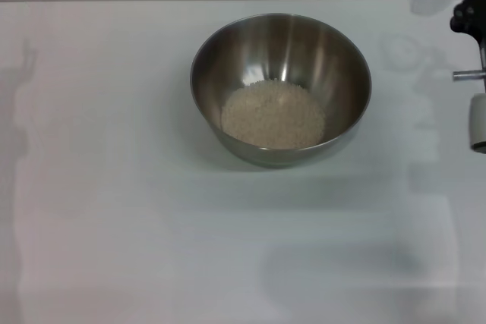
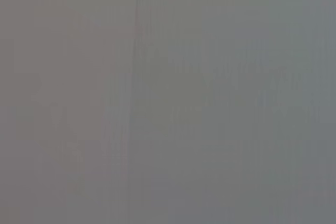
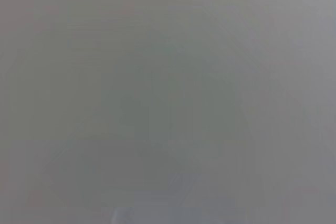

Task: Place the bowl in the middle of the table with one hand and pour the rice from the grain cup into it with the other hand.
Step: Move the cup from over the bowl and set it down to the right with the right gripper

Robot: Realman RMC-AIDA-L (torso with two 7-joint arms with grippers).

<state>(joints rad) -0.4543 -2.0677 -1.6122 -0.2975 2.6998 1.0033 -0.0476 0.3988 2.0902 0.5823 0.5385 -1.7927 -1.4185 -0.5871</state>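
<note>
1. The bowl (image 1: 281,89) stood upright on the table (image 1: 114,225), a little toward twelve o'clock and slightly toward three o'clock from the centre of the head view.
2. The rice (image 1: 273,114) lay inside the bowl as a low, round heap on its floor, on the six o'clock side, with bare brushed metal rising above it toward twelve o'clock.
3. No grains showed on the tabletop around the bowl.
4. The right arm (image 1: 472,58) appeared only at the three o'clock edge of the head view: a dark part uppermost, a thin metal pin below it, and a pale rounded piece lowest.
5. That pale piece may have been the grain cup, but so little of it showed that I could not tell.
6. The right arm was well apart from the bowl, with bare table between them.
7. The right gripper was closed, but whether it was holding anything thin could not be told, since it was cut off by the edge.
8. The left gripper appeared in none of the views, so its state could not be judged.
9. Both wrist views showed only a flat, featureless grey surface with no recognisable object.
</note>
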